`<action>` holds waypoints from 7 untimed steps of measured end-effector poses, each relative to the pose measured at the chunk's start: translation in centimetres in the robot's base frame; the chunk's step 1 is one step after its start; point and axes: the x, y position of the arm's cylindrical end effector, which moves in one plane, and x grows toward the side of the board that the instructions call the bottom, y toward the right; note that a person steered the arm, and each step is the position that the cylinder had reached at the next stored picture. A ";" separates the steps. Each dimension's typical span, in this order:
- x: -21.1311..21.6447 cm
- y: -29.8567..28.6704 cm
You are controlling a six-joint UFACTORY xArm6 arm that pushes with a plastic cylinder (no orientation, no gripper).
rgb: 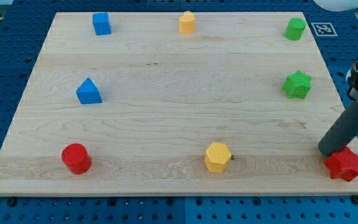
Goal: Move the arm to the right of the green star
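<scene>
The green star (298,84) lies near the board's right edge, in the upper half of the view. My tip (328,151) rests on the board at the lower right, well below the green star and a little to its right. It touches or nearly touches the red star (344,164), which lies just to its lower right at the board's corner. The rod slants up to the right, out of the view.
On the wooden board (166,99) also lie a green cylinder (296,28), a yellow block (187,22), a blue cube (102,23), a blue triangular block (89,91), a red cylinder (76,158) and a yellow hexagonal block (217,156).
</scene>
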 end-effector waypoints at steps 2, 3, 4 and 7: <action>-1.9 -2.2; -3.7 -4.1; -3.8 -3.2; -4.4 5.3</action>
